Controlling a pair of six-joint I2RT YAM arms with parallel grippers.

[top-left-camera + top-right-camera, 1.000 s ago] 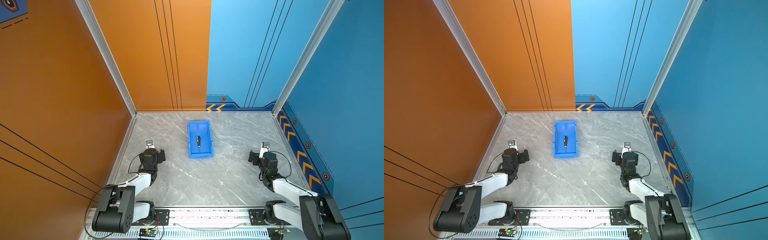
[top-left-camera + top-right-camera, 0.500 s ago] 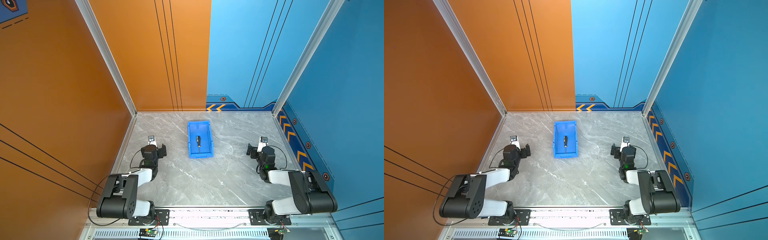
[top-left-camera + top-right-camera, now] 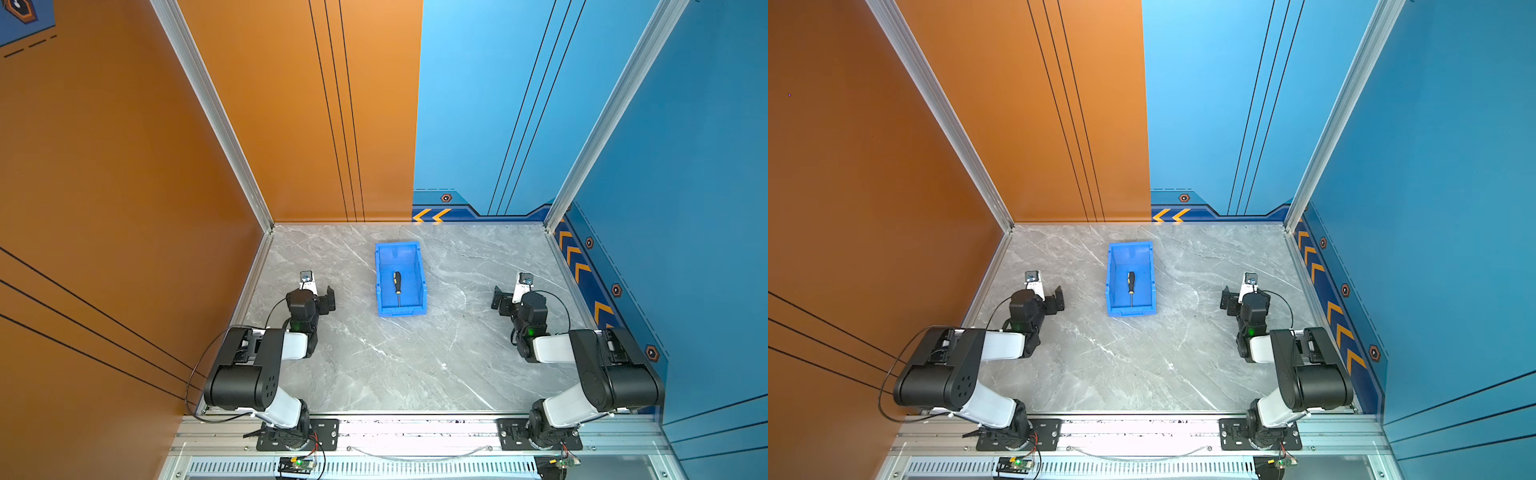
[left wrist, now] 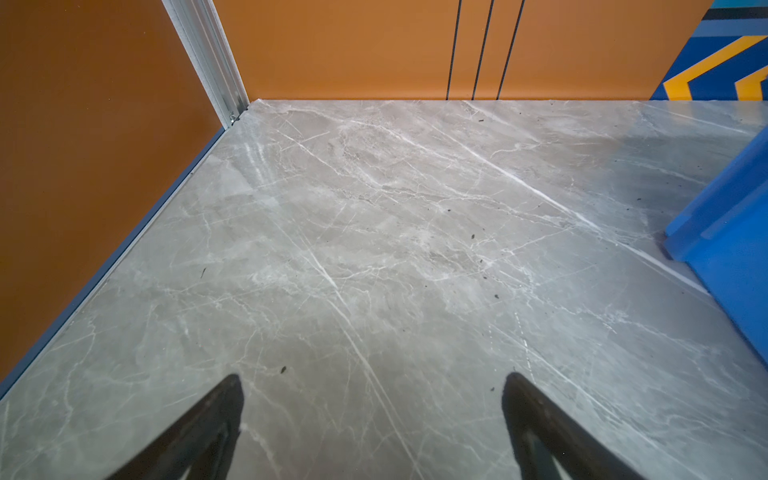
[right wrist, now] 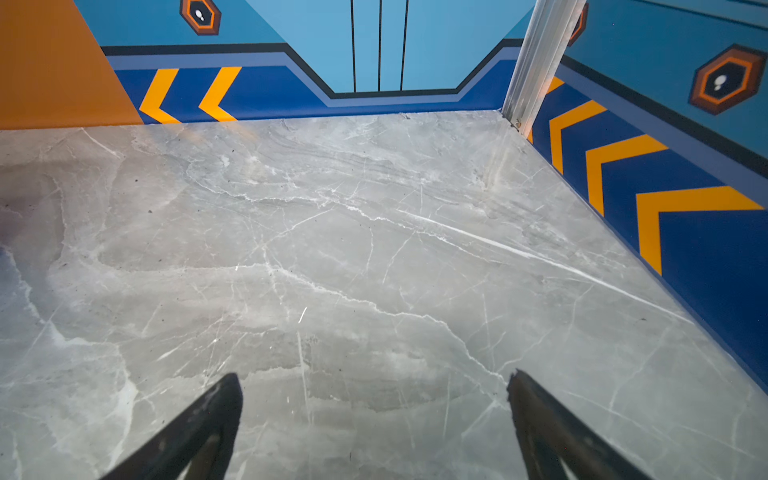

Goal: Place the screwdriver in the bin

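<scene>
The blue bin point(image 3: 402, 311) point(image 3: 1131, 311) stands at the middle of the marble table. The black-and-yellow screwdriver point(image 3: 397, 282) point(image 3: 1131, 285) lies flat inside it, handle toward the back wall. My left gripper point(image 3: 322, 300) point(image 3: 1054, 302) hovers low, left of the bin and well apart from it, open and empty. My right gripper point(image 3: 502, 300) point(image 3: 1228, 302) sits far to the bin's right, also open and empty. In the left wrist view the open gripper point(image 4: 372, 380) frames bare marble, with a corner of the bin point(image 4: 731, 232) at the edge. The right wrist view shows its open gripper point(image 5: 374, 378) over bare marble.
Orange walls point(image 3: 124, 187) close the left and back left, blue walls point(image 3: 685, 187) the back right and right. Both arms are folded near the front rail point(image 3: 415, 428). Bare marble point(image 3: 415, 361) lies between the bin and the rail.
Both arms have folded back, elbows raised near their bases, and both grippers have shifted slightly toward the back wall. The bin and screwdriver have not moved.
</scene>
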